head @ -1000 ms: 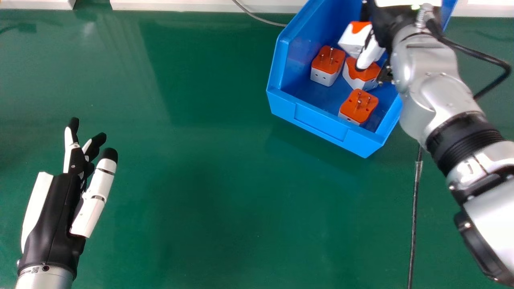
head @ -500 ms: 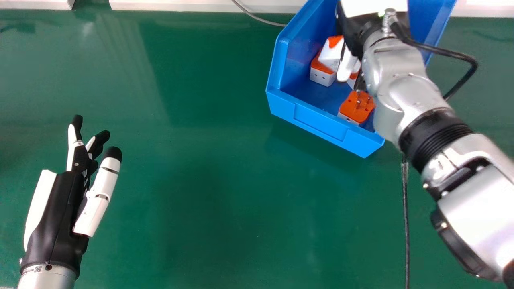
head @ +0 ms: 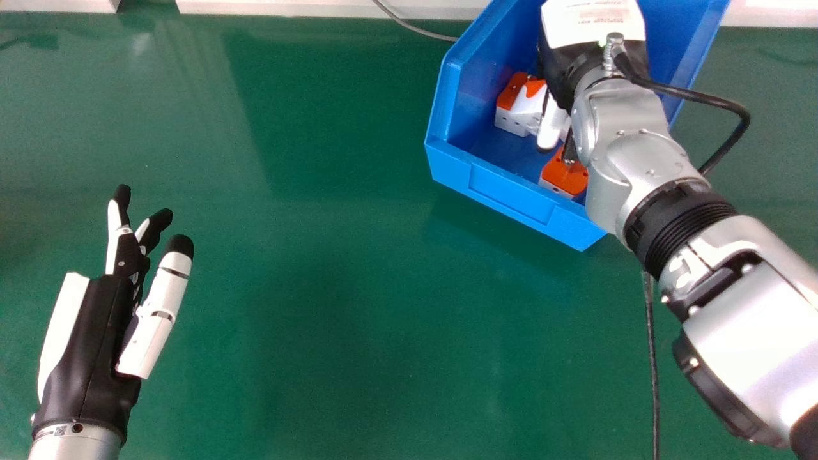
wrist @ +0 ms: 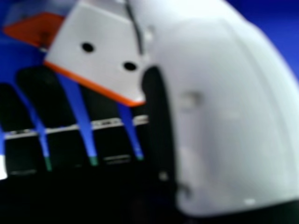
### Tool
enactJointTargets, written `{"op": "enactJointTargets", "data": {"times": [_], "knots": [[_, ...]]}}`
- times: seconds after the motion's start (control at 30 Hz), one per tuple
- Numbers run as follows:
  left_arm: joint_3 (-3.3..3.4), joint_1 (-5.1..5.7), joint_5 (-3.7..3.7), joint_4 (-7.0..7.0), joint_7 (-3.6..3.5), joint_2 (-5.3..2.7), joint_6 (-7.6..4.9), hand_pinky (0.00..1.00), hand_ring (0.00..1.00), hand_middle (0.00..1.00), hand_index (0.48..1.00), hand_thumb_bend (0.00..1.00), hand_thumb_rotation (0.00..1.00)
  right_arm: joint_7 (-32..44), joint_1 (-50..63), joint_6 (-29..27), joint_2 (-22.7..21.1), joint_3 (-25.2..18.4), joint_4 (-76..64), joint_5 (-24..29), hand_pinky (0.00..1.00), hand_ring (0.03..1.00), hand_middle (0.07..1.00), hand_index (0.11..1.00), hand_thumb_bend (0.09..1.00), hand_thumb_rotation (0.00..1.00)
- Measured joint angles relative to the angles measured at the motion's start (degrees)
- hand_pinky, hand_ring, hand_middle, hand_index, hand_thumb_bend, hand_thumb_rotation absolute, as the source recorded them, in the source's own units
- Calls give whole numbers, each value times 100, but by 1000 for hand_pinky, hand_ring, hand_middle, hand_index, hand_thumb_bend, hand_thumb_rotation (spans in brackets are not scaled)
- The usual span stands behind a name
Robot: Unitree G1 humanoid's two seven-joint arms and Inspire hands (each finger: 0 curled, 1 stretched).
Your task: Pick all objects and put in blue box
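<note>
The right robot hand [head: 551,129], inside the blue box [head: 511,191], has thumb and fingers closed about a plug adapter [wrist: 96,53]. That adapter lies to the hand's left, toward the box's left wall; its long axis is unclear. The left robot hand [head: 153,319], fingers apart, is well off by the surface's near left corner. The thumb hides one end of the held adapter; contact underneath can't be judged.
</note>
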Motion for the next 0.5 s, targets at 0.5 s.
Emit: {"op": "enactJointTargets", "data": {"times": [0.5], "knots": [[-6, -89, 28, 188, 18, -12, -32, 944, 951, 941, 928, 279, 904, -263, 4, 313, 101, -18, -224, 81, 727, 869, 951, 942, 682, 692]]}}
